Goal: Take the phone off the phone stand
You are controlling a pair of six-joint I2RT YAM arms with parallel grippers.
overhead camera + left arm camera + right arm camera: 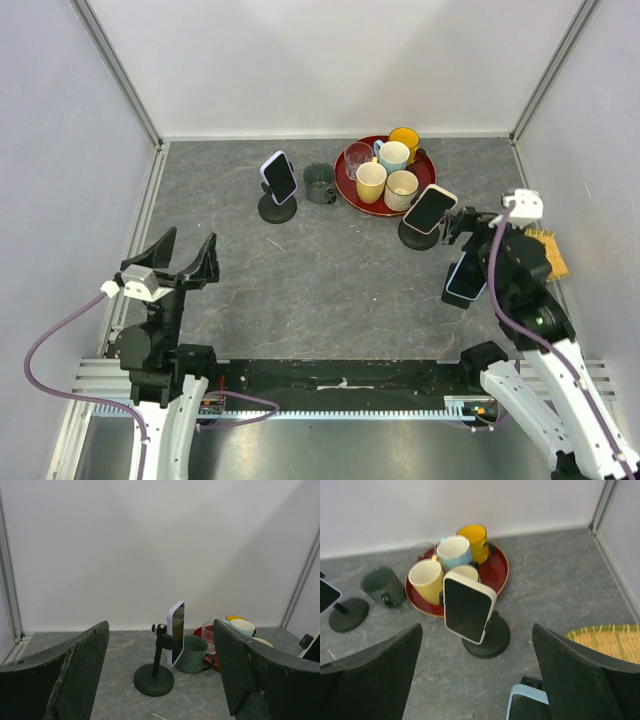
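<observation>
Progress: early, by my reading. Both stands carry a phone and neither arm touches one, so reach, grasp and lift-off are all left to do.
Likely target: white-cased phone (466,609), which sits squarely in front of the right gripper (476,630).
Target location: mounted on the right-hand stand (492,640), just beside the red tray (499,570) of mugs at the far right of the table (330,290).
Target facing: dark screen turned toward the right arm and leaned back a little, so it also looks upward.
Target long axis: roughly upright in portrait, top edge tipped away from the arm; from above it runs diagonally, with the top toward the far right.
Second phone: lavender-cased phone (280,176) on the left-hand stand (277,211), far centre-left, upright and seen edge-on from the left wrist.
Third phone: blue-cased phone (465,283) low beside the right arm, off both stands; what it rests on I cannot tell.
Right gripper state: jaws spread wide, empty, near the target but apart from it.
Left gripper (183,250) state: released, fingers wide, holding nothing, well apart from its phone.
</observation>
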